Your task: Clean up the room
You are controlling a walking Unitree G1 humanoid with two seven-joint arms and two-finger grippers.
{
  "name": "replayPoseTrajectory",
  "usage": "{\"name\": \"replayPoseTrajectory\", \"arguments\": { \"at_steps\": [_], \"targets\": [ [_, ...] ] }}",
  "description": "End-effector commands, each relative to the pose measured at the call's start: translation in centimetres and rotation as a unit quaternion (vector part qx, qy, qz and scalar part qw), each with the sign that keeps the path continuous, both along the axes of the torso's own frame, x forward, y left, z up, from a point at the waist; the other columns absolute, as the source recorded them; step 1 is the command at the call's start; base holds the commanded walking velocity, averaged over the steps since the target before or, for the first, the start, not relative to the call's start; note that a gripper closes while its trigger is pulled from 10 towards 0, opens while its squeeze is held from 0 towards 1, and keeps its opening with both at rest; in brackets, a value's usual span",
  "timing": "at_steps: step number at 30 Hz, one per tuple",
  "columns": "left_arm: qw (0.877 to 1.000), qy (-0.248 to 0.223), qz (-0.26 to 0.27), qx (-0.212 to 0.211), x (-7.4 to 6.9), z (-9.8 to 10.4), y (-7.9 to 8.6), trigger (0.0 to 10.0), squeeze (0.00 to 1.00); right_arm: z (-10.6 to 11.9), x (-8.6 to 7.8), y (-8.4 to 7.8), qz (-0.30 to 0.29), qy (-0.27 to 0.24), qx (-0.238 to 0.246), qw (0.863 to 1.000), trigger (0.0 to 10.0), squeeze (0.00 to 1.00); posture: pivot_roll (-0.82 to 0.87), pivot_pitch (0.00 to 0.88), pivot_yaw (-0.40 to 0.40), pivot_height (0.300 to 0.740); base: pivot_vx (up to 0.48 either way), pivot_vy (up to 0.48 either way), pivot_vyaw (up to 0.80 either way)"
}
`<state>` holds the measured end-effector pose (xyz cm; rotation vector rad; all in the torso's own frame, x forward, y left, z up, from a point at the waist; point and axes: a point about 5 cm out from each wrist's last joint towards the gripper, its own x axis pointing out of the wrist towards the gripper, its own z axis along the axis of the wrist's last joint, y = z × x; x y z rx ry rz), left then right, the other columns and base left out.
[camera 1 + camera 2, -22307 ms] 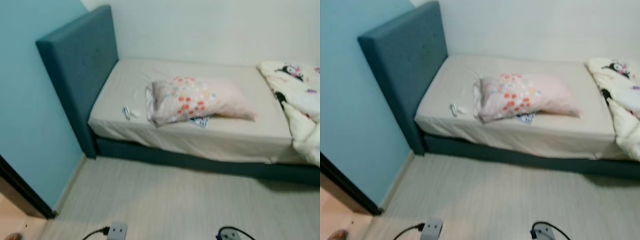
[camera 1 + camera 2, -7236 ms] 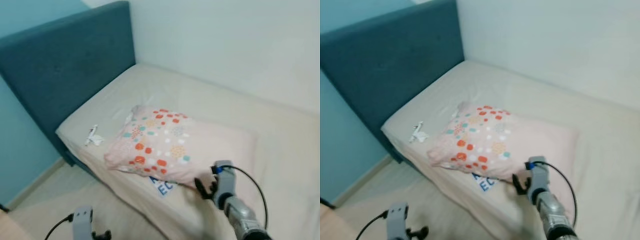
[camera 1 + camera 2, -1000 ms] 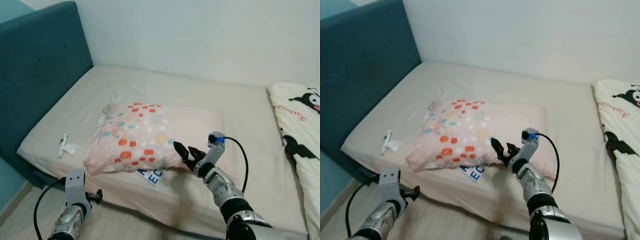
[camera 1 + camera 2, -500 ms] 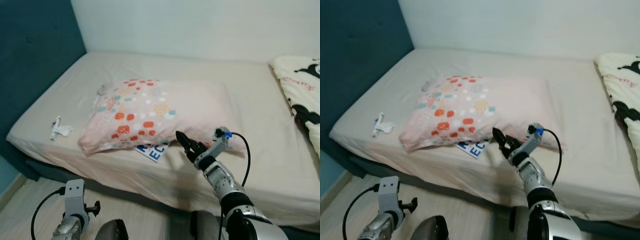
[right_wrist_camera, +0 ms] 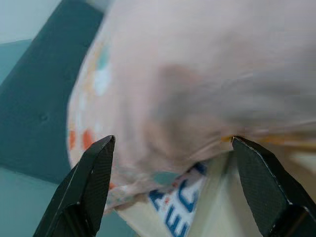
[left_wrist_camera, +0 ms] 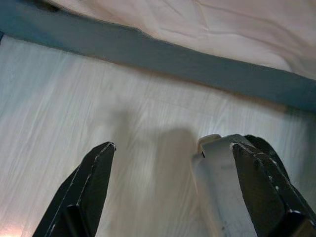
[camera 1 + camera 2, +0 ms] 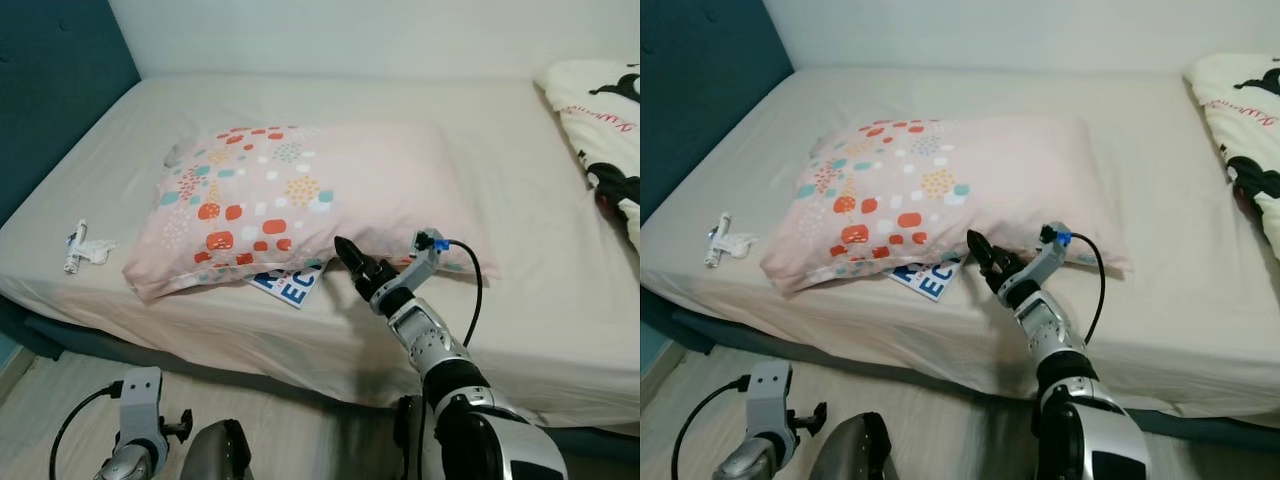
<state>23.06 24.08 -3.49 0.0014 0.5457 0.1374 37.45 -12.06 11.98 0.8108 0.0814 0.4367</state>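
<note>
lying across the middle of the bed (image 7: 520,200): a pale pink pillow (image 7: 300,200) with orange, teal and white dots, near the front edge. peeking out from under its front edge: a white paper or booklet with blue letters (image 7: 290,288), flat on the beige sheet.

reaching in just at the pillow's front edge, beside the blue-lettered paper: right hand (image 7: 352,265), black fingers spread apart, empty, not clamped on anything. seen from the right wrist view, right hand (image 5: 173,187) framing the pillow's (image 5: 197,89) underside and the blue-lettered paper (image 5: 182,207) between the two fingertips, very near the fabric; touching or not, hard to tell through the blur. trailing from the wrist: a black cable with a small blue tip.

resting on the sheet well to the left of the pillow, near the bed's front edge: a small crumpled white item (image 7: 85,245), too small to identify.

hanging low by the floor (image 7: 300,430), in front of the bed: left hand (image 6: 173,182), fingers wide apart, holding nothing, over pale wood-look boards with the dark teal bed base (image 6: 173,54) ahead.

rising at the far left: teal headboard (image 7: 50,90). bunched at the right end of the bed: a cream blanket with black cartoon prints (image 7: 600,120). behind the bed: a plain white wall (image 7: 350,35).
</note>
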Motion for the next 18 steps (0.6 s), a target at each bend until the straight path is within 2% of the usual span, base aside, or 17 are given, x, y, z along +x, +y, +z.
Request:
{"name": "replayPoseTrajectory", "arguments": {
  "at_steps": [1, 8, 12, 14, 16, 18],
  "targets": [
    [1.0, 0.01, -0.009, 0.023, -1.5, -0.3, 1.5, 10.0, 0.0, 1.3, 0.7, 0.1, -0.011, -0.013, 0.012, 1.0, 10.0, 0.0, 0.1, 0.289, 0.093, 0.485, 0.0, 0.0, 0.0],
    [0.999, 0.003, -0.027, 0.041, -2.6, -0.4, 2.2, 10.0, 0.0, 4.3, 1.8, 1.3, 0.003, -0.051, 0.019, 0.999, 10.0, 0.0, 0.13, 0.318, 0.096, 0.45, 0.0, 0.0, 0.0],
    [0.999, 0.001, -0.03, 0.042, -2.7, -0.3, 2.2, 10.0, 0.0, 5.1, 2.1, 1.6, 0.005, -0.058, 0.023, 0.998, 10.0, 0.0, 0.14, 0.323, 0.095, 0.445, 0.0, 0.0, 0.0],
    [0.998, -0.002, -0.033, 0.044, -2.9, -0.3, 2.2, 10.0, 0.0, 6.1, 2.6, 2.1, 0.006, -0.064, 0.025, 0.998, 10.0, 0.0, 0.14, 0.324, 0.095, 0.445, 0.0, 0.0, 0.0],
    [0.998, -0.004, -0.036, 0.045, -2.9, -0.3, 2.2, 10.0, 0.0, 6.7, 2.8, 2.4, 0.007, -0.064, 0.022, 0.998, 10.0, 0.0, 0.14, 0.324, 0.095, 0.445, 0.0, 0.0, 0.0],
    [0.998, -0.007, -0.043, 0.045, -3.1, -0.4, 2.0, 10.0, 0.0, 7.8, 3.4, 3.0, -0.017, -0.038, -0.006, 0.999, 10.0, 0.0, 0.14, 0.321, 0.087, 0.445, 0.0, 0.0, 0.0]
  ]
}}
